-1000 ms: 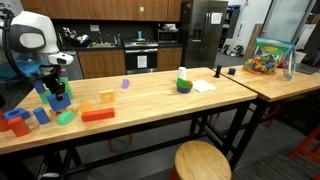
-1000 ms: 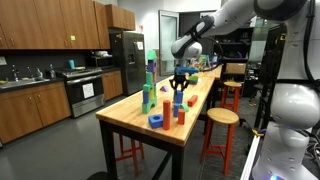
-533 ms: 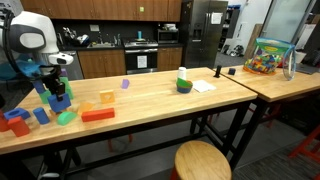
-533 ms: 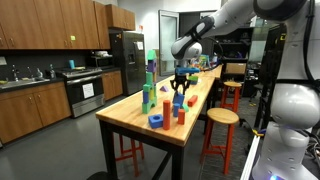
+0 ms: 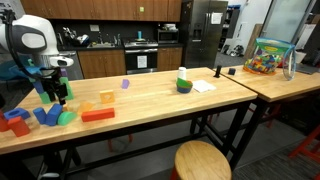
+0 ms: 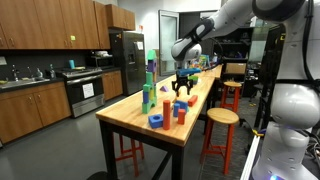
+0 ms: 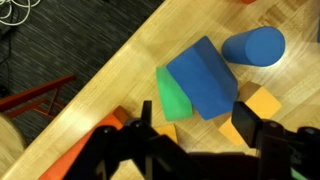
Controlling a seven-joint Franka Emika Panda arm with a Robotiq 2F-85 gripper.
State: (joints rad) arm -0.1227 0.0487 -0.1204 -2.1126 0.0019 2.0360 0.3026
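Observation:
My gripper point(image 7: 198, 125) stands open just above the wooden table point(image 7: 120, 70), nothing between its fingers. Right below it lies a blue wedge-like block point(image 7: 205, 80), resting against a green block point(image 7: 172, 98). A blue cylinder point(image 7: 253, 47) lies beyond them, and a yellow-orange block point(image 7: 258, 108) sits by the right finger. In an exterior view the gripper point(image 5: 58, 92) hangs over the blue block point(image 5: 45, 113) and the green block point(image 5: 66, 117) at the table's end. In an exterior view the gripper point(image 6: 181, 88) is plainly seen above blocks.
A long red-orange block point(image 5: 97, 114), orange blocks point(image 5: 105, 97), a purple block point(image 5: 125, 84) and red and blue blocks point(image 5: 15, 122) lie around. A green bowl point(image 5: 184, 84) stands mid-table, a toy tub point(image 5: 268, 55) further off. A tall block tower point(image 6: 150, 80) stands near the gripper. Stools point(image 6: 221, 117) stand beside the table.
The jaws have opened and let go of the blue block, which now lies on the table against the green block.

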